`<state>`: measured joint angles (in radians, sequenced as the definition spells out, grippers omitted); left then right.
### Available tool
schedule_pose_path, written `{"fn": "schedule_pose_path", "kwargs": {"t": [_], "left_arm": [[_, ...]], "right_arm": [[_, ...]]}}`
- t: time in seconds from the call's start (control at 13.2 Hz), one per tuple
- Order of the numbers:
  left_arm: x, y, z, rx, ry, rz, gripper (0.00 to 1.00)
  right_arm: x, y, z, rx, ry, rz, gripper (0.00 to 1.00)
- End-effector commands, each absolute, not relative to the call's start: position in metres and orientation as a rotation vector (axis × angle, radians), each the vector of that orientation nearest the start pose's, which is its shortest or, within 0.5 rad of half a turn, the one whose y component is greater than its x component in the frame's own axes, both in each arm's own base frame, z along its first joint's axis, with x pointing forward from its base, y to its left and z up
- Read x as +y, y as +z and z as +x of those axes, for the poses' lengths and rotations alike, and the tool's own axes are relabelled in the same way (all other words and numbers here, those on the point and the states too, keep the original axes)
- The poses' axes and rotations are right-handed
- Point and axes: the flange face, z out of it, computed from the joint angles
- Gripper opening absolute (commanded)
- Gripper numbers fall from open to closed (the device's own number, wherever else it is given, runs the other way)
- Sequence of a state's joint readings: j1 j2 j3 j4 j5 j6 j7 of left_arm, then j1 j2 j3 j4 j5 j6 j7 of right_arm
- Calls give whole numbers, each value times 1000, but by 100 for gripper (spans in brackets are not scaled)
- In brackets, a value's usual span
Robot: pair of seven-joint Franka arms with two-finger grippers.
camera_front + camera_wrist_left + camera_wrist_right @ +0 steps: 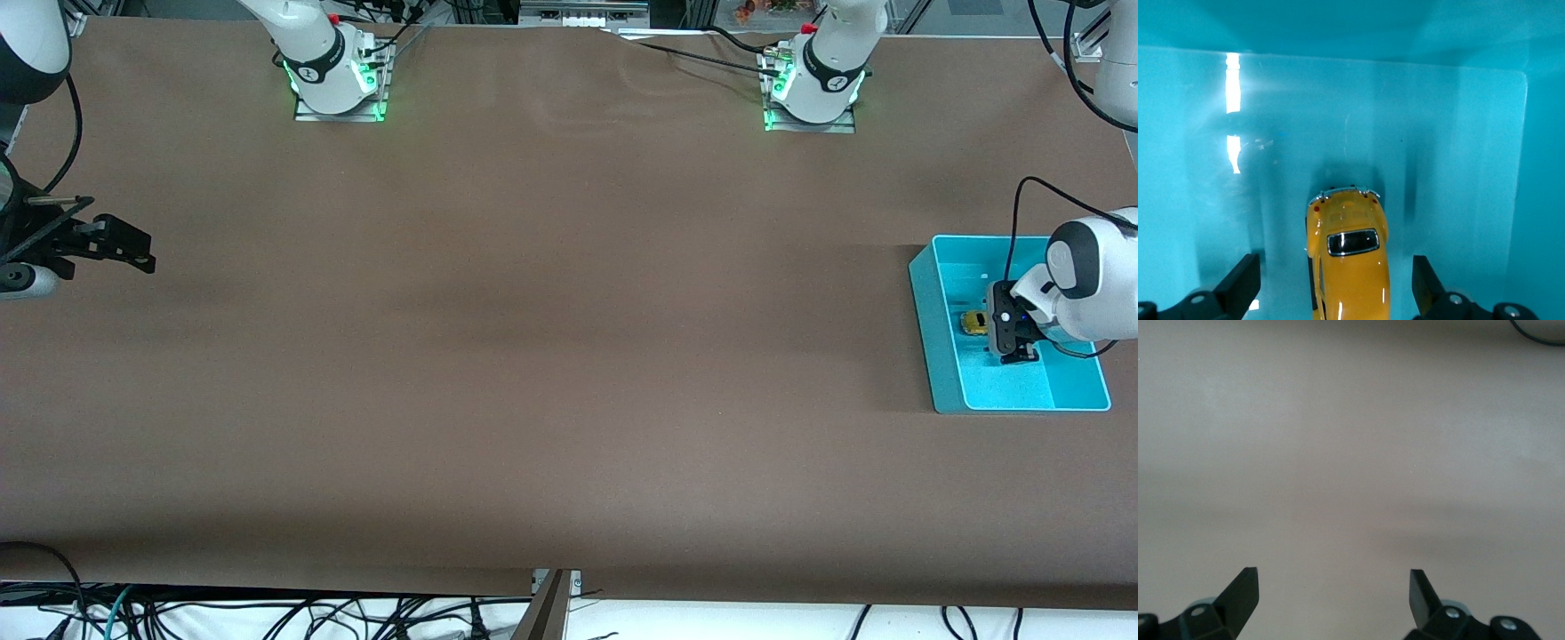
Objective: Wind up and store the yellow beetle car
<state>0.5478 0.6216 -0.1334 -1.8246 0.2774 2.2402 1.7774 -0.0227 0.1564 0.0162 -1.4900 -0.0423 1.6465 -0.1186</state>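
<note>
The yellow beetle car (974, 322) rests on the floor of the turquoise bin (925, 338) at the left arm's end of the table. My left gripper (1003, 327) is down in the bin over the car. In the left wrist view the car (1350, 267) lies between the spread fingers of the left gripper (1336, 287), with a gap on each side, on the bin's floor (1438, 133). My right gripper (133, 249) waits open and empty over bare table at the right arm's end; the right wrist view shows the gripper (1333, 597) above brown table only.
The brown table (533, 356) stretches between the two arms. The two arm bases (338, 80) (813, 89) stand along the edge farthest from the front camera. Cables hang below the table's near edge.
</note>
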Motion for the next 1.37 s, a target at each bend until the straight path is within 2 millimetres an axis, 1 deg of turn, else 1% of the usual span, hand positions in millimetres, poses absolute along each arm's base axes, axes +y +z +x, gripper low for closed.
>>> {"fn": "schedule_pose_path", "kwargs": {"t": [0.0,0.08,0.23,0.3,0.46,0.61,0.68,0.83,0.91,0.99,1.14,1.21,1.29], "left_arm": [[260,233,575,2240,258,-2406,100],[248,261,587,2255,263,-2396,100],[241,304,602,2238,328,-2462,100],[234,325,609,2225,362,-2491,100],[221,359,618,2197,421,-2544,100],[182,393,629,2203,497,-2568,100],[164,403,634,2179,515,-2582,100],[123,424,645,2154,487,-2608,100],[97,432,647,2118,503,-2652,100],[73,438,645,2069,552,-2696,100],[24,468,642,1899,585,-2751,100],[0,477,640,1816,594,-2769,100],[-13,491,635,1717,592,-2798,100]], "right_arm": [[-7,582,607,-163,2,-3165,100],[-6,583,607,-166,0,-3165,100],[-6,582,607,-166,0,-3165,100],[-7,582,607,-163,0,-3163,100],[-6,582,607,-166,0,-3165,100],[-6,582,607,-168,-2,-3165,100],[-4,583,607,-173,-5,-3164,100],[-3,582,607,-178,-5,-3164,100],[-4,583,607,-175,-7,-3164,100],[-4,584,607,-176,-10,-3166,100],[-4,582,607,-173,-5,-3166,100],[-5,582,607,-168,-5,-3166,100],[-5,582,607,-164,-5,-3166,100]]}}
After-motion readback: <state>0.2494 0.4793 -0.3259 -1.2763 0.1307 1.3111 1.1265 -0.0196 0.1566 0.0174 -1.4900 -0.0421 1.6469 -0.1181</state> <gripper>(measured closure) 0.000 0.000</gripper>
